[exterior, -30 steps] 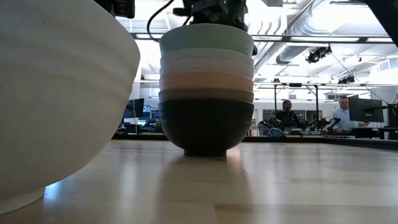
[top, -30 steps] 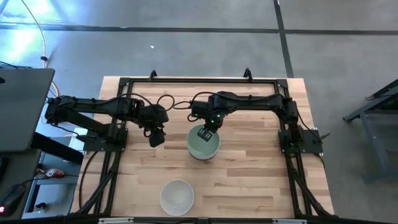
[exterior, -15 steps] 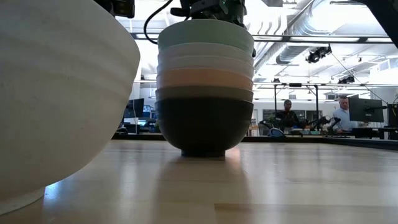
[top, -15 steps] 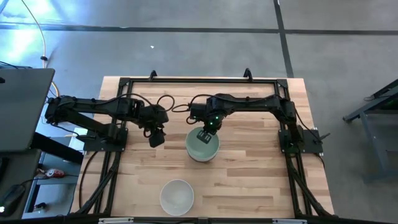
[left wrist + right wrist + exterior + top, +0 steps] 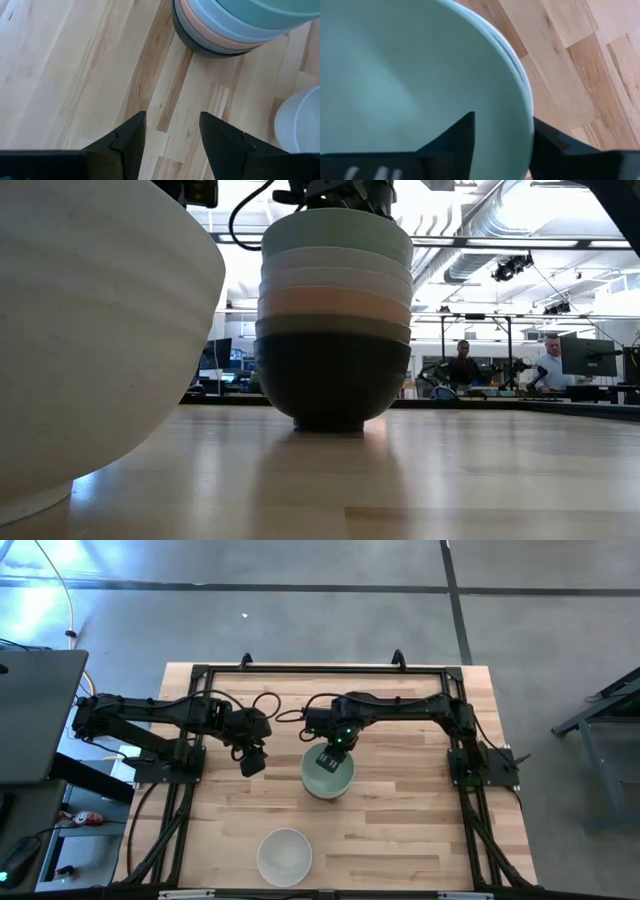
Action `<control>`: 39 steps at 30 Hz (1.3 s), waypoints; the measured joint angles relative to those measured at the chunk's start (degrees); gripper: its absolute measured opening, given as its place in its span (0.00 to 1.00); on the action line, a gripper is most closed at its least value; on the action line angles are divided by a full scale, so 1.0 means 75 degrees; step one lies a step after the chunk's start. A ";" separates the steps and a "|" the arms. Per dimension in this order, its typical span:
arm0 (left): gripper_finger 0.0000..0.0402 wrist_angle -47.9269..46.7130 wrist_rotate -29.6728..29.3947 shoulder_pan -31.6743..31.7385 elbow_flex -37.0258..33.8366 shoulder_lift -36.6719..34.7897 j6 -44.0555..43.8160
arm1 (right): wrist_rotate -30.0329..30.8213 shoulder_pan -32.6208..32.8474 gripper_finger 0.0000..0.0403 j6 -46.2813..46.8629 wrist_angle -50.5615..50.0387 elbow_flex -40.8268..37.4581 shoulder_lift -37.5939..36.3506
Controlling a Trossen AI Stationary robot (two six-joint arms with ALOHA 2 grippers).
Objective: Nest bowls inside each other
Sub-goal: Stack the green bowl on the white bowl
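Note:
A stack of nested bowls (image 5: 327, 775) stands upright on its black bottom bowl (image 5: 330, 385) at the table's middle. Olive-grey, peach and white bowls sit above it, and a mint green bowl (image 5: 395, 75) is on top. My right gripper (image 5: 502, 125) is open over the mint bowl's far rim, one finger inside and one outside. A single white bowl (image 5: 285, 856) stands near the table's front edge. My left gripper (image 5: 172, 135) hangs open just left of the stack, with nothing between its fingers. My right gripper's fingers stand astride the mint bowl's far rim (image 5: 525, 107), coming from above and pointing down. One finger is inside the bowl and one outside. Whether either finger touches the rim, I cannot tell. The bowl sits level in the stack.
A black frame (image 5: 320, 670) runs along the table's far edge and down both sides. Bare wood lies right of the stack and between the stack and the white bowl. People sit at desks in the room beyond the table.
The stack has shifted a little on the table, first toward the left edge, then back toward the right. My right gripper has stayed at the mint bowl's rim.

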 joint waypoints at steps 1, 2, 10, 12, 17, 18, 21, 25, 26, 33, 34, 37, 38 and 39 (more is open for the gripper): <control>0.43 0.0000 0.0000 0.0000 0.0000 0.0000 0.0000 | 0.0000 0.0000 0.37 0.0000 0.0000 0.0001 0.0000; 0.43 0.0000 0.0000 0.0000 0.0000 0.0000 0.0001 | 0.0000 0.0000 0.39 0.0000 0.0000 0.0001 -0.0008; 0.43 0.0082 0.0003 0.0000 0.0000 0.0000 0.0006 | 0.0141 -0.0003 0.45 0.0172 0.0180 0.0002 -0.0242; 0.43 0.0107 0.0003 0.0000 0.0000 0.0000 0.0006 | 0.0141 -0.0003 0.45 0.0197 0.0177 0.0001 -0.0255; 0.43 0.0188 0.0020 0.0000 0.0000 0.0000 0.0006 | 0.0140 -0.0006 0.45 0.0159 0.0172 0.0001 -0.0259; 0.43 0.0216 0.0051 0.0000 0.0000 0.0000 0.0006 | 0.0140 -0.0006 0.45 0.0160 0.0174 0.0001 -0.0259; 0.43 0.0254 0.0153 0.0001 0.0000 0.0000 0.0006 | 0.0196 -0.0006 0.45 0.0206 0.0164 0.0001 -0.0262; 0.43 0.0296 0.0198 0.0000 0.0000 0.0000 0.0006 | 0.0380 0.0000 0.45 0.0221 -0.0052 0.0141 -0.0278; 0.43 0.0303 0.0198 0.0000 0.0000 0.0000 0.0006 | 0.0420 -0.0003 0.45 0.0243 -0.0083 0.0166 -0.0281; 0.43 0.0300 0.0198 0.0001 0.0000 0.0000 0.0006 | 0.0677 -0.0003 0.44 0.0282 -0.0357 0.0365 -0.0289; 0.43 0.0300 0.0198 0.0000 0.0000 0.0000 0.0006 | 0.0699 -0.0003 0.43 0.0283 -0.0399 0.0365 -0.0289; 0.43 0.0300 0.0198 0.0000 0.0000 0.0000 0.0006 | 0.0756 -0.0003 0.37 0.0283 -0.0529 0.0365 -0.0289; 0.43 0.0300 0.0200 0.0000 0.0000 0.0000 0.0006 | 0.0757 -0.0006 0.33 0.0283 -0.0558 0.0365 -0.0289; 0.43 0.0300 0.0198 0.0000 0.0000 0.0000 0.0006 | 0.0758 -0.0006 0.30 0.0281 -0.0586 0.0365 -0.0289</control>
